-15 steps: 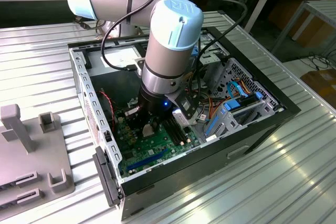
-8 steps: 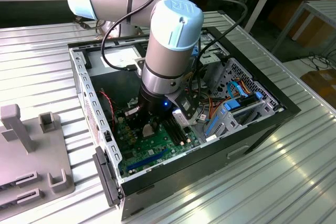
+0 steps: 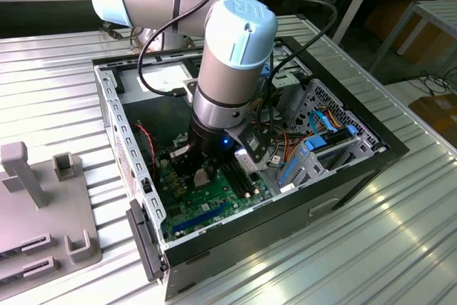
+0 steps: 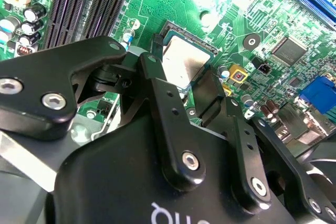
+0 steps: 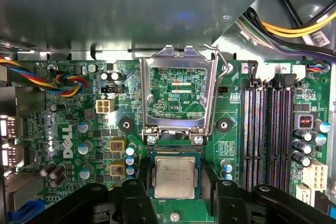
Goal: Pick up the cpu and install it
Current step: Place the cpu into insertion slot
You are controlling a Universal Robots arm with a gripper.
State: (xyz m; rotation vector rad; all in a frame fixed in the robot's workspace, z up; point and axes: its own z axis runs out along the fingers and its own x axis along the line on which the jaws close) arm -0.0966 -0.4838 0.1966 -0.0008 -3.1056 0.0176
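Observation:
The cpu (image 5: 175, 177), a small square chip with a silver-grey top, lies flat inside the open socket on the green motherboard (image 5: 68, 114). In the second wrist view the cpu (image 4: 184, 61) shows just past the black fingers (image 4: 157, 74). My gripper (image 5: 176, 186) straddles it, one finger on each side, and the fingers touch it on both sides. It is closed on the cpu. In the exterior view my gripper (image 3: 202, 178) is low inside the computer case (image 3: 128, 148), right over the board.
The socket's metal load plate (image 5: 178, 56) stands raised beyond the cpu, its lever (image 5: 219, 72) beside it. Memory slots (image 5: 268, 129) run along one side, coloured cables (image 5: 63, 82) along the other. A grey fixture (image 3: 43, 205) sits at the exterior view's left.

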